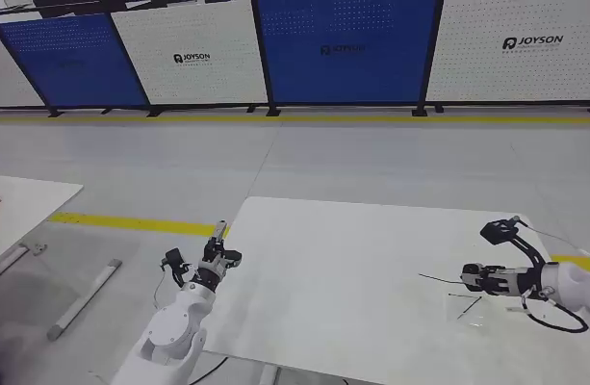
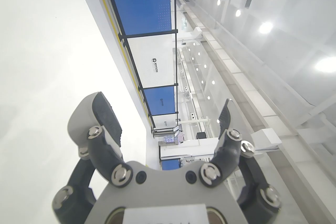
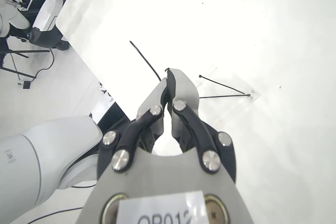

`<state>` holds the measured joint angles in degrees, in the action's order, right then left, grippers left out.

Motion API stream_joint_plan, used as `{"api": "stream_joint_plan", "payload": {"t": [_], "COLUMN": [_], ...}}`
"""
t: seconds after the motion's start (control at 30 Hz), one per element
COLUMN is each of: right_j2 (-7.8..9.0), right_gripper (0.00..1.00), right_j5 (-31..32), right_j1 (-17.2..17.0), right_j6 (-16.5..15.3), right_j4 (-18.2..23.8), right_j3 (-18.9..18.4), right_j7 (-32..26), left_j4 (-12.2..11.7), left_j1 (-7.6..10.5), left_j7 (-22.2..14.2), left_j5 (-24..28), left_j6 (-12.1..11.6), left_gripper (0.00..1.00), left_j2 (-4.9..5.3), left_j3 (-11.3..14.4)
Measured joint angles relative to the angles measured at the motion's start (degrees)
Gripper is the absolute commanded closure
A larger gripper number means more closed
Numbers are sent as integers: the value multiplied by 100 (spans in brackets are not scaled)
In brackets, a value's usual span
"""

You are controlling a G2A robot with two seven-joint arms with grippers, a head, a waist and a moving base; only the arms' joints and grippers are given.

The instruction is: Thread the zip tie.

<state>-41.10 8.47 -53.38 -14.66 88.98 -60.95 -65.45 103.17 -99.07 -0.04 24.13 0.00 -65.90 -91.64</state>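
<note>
Zip tie [image 3: 145,62] is pinched in your right tool [image 3: 167,76] over the desk [image 3: 236,12] (spare ties [image 3: 223,84] lie nearby). Your left tool [image 2: 168,117] stands spread.

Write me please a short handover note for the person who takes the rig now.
Right gripper: shut on one black zip tie, which sticks out straight, no loop.
Left gripper: open, empty, at the edge of the table.
Two spare ties lie on a clear tray beside the right gripper.
Done: one tie picked up.
To do: pass its tip through its head.
</note>
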Motion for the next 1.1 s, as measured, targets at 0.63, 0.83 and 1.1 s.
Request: {"api": "stream_joint_plan", "payload": {"t": [0.63,0.83,1.1], "right_j2": [-253,-253,-256], "right_gripper": [100,100,100], "right_j5": [553,547,566], "right_j1": [412,416,403], "right_j6": [-481,-481,-463], "right_j4": [541,534,534], "right_j3": [830,815,816], "right_j7": [779,774,798], "left_j4": [812,644,634], "left_j1": [-67,50,71], "left_j7": [-978,-906,-913], "left_j5": [-19,-21,-23], "left_j6": [539,496,505], "left_gripper": [0,0,0], "left_j2": [-63,-80,-88], "left_j3": [905,1024,1090]}}
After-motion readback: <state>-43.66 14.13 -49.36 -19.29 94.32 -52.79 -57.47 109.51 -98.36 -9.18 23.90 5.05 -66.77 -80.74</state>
